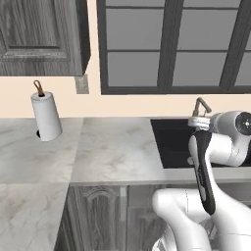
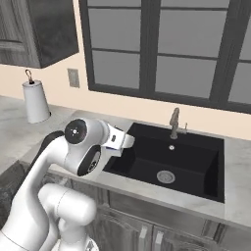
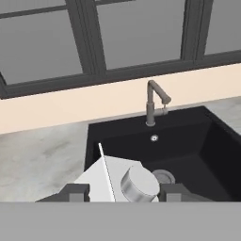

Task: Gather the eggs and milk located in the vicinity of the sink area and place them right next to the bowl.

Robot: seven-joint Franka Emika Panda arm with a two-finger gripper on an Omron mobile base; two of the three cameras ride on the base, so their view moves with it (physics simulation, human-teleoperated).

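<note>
Sitting between the two dark fingertips in the hand view, the milk (image 3: pixel 110 181) carton shows its white gable top and round cap, clamped in the gripper (image 3: pixel 123 192) above the left front part of the black sink (image 2: pixel 191 162). A slim faucet (image 2: pixel 174 123) stands at the basin's back edge. Far along the counter (image 1: pixel 117 147), a paper-towel roll (image 1: pixel 46 116) stands by the wall.
</note>
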